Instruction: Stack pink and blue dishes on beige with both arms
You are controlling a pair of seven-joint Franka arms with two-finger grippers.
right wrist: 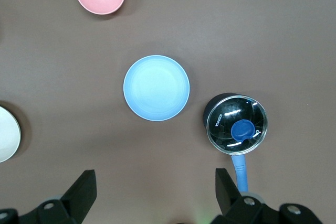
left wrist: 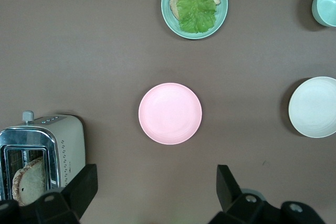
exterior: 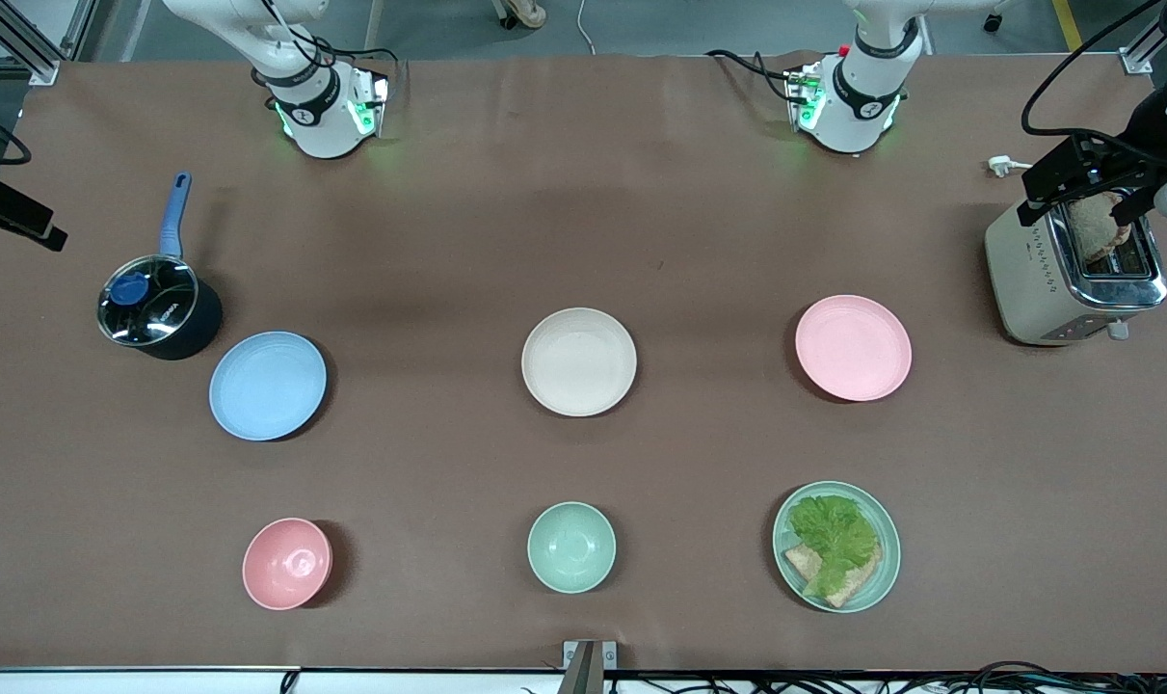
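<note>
The beige plate point(exterior: 579, 361) lies mid-table, with the pale pink plate point(exterior: 853, 347) beside it toward the left arm's end and the light blue plate point(exterior: 267, 386) toward the right arm's end. All three lie flat, apart and bare. My left gripper point(left wrist: 156, 187) hangs open and high over bare table between the pink plate point(left wrist: 170, 113) and its arm's base. My right gripper point(right wrist: 156, 190) hangs open likewise, high over bare table by the blue plate point(right wrist: 156, 88). Both grippers show in the front view. The beige plate's rim point(left wrist: 313, 107) shows at the edge of each wrist view.
A lidded dark pot point(exterior: 159, 308) with a blue handle stands close to the blue plate. A toaster point(exterior: 1074, 275) holding bread stands past the pink plate. Nearer the front camera stand a pink bowl point(exterior: 287, 563), a mint bowl point(exterior: 571, 547) and a mint plate point(exterior: 836, 547) with lettuce and bread.
</note>
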